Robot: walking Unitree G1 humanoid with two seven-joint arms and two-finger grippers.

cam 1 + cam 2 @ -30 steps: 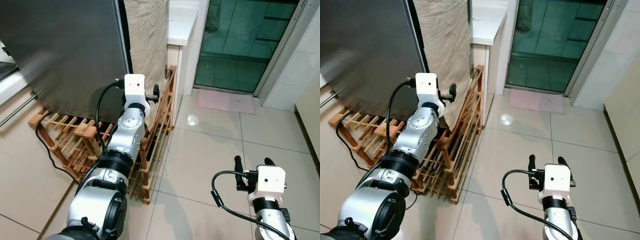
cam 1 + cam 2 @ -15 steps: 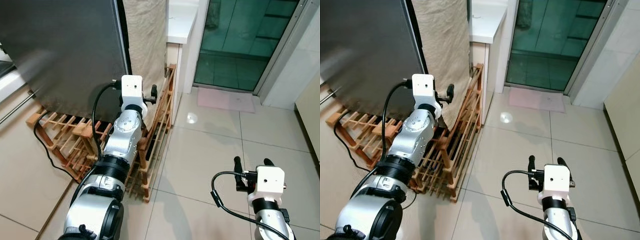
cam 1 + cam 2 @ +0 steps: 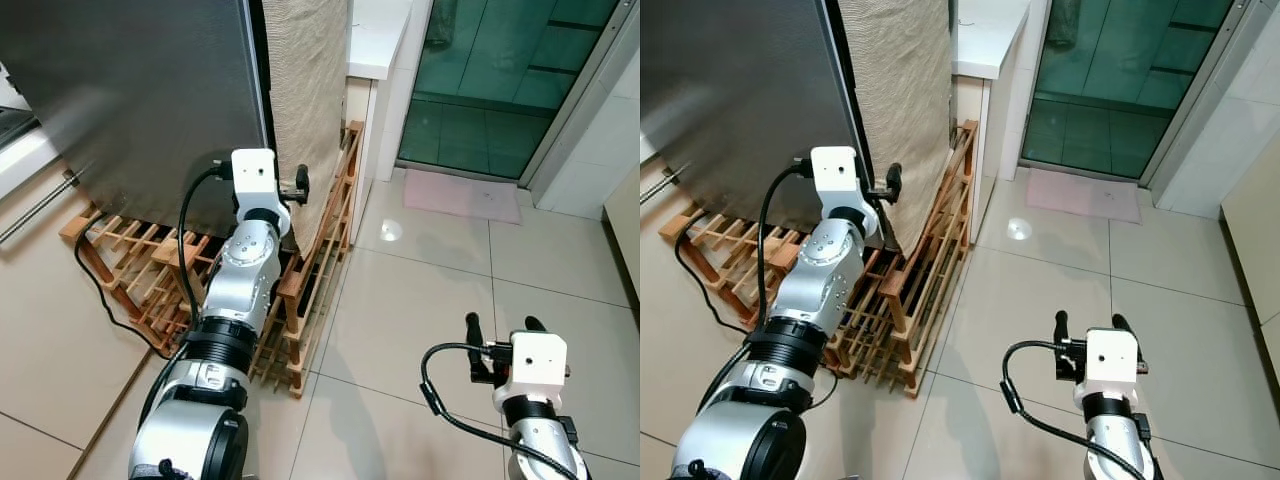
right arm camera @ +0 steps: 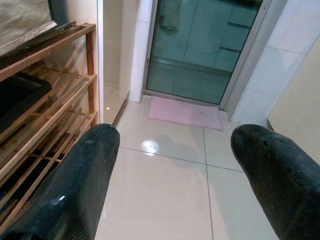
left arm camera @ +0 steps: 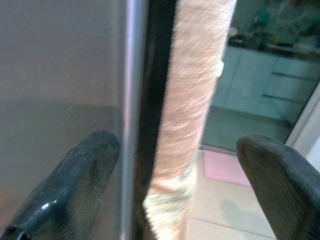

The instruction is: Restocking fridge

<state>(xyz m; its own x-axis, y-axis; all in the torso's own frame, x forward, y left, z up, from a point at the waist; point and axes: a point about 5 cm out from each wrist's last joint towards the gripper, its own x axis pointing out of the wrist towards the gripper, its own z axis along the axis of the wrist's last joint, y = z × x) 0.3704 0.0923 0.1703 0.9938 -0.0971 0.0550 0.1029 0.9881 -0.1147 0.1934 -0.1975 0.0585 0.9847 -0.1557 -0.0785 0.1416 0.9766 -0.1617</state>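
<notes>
Reaching for the fridge door (image 3: 130,90): left gripper (image 5: 175,165) has its jaws apart, straddling the door's right edge beside the cloth-draped side (image 3: 305,80). Door looks shut. Next move likely hooking that edge and pulling. Right gripper (image 3: 500,328) idle, jaws apart.

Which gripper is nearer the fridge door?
The left gripper: it is open right at the fridge door edge. The right gripper hangs open over the floor tiles, well away.
</notes>
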